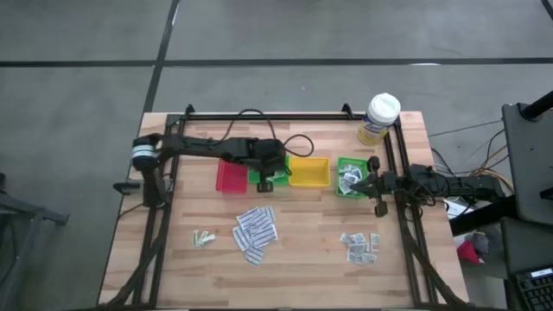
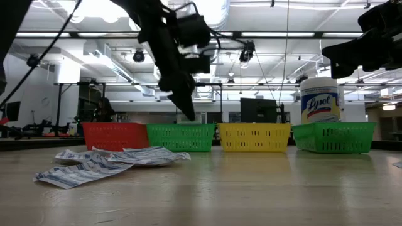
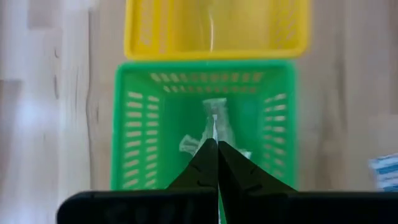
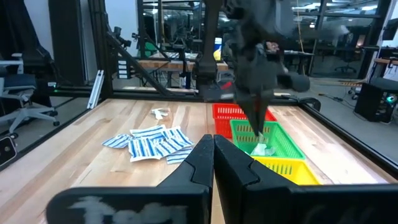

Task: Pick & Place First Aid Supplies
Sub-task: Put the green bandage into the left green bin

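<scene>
The left gripper (image 3: 216, 149) hung closed on a pale sachet over the green tray (image 3: 134, 124), where pale sachets (image 3: 216, 118) lay. The right gripper (image 4: 213, 146) waited closed beside the table's (image 1: 302, 250) right edge.

Four trays (image 1: 308, 172) in a row across table (image 1: 173, 250) mid, w/ tub (image 1: 380, 117) at far right corner, strips pile (image 1: 256, 231) near front edge centre, sachets (image 1: 203, 238) just left of it, squares (image 1: 360, 245) twd front right.
</scene>
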Controlling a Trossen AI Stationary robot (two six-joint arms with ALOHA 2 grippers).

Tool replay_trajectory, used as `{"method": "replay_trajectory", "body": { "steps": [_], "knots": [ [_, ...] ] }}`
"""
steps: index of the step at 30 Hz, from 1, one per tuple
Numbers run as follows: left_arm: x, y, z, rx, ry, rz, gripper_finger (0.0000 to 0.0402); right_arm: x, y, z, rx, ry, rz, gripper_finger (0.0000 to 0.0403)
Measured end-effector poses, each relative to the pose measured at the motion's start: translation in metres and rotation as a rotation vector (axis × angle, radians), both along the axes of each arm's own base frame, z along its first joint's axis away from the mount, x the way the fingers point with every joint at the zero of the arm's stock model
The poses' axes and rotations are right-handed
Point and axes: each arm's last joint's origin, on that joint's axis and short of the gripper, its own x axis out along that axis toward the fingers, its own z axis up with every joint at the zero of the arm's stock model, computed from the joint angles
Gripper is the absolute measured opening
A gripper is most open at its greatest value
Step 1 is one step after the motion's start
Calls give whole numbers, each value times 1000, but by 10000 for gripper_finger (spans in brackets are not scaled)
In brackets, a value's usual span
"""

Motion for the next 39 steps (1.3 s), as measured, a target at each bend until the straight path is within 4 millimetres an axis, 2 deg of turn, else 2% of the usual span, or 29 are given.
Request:
{"method": "replay_trajectory", "body": {
  "steps": [5, 11, 39],
  "knots": [
    [10, 16, -7, -53, 31, 0, 0, 0, 0, 0, -1, 0, 0, 8],
    [6, 24, -2, -76, 23, 16, 0, 0, 0, 0, -1, 0, 0, 8],
    [3, 23, -18, -170, 54, 41, 4, 0, 0, 0, -1, 0, 0, 8]
  ]
}}
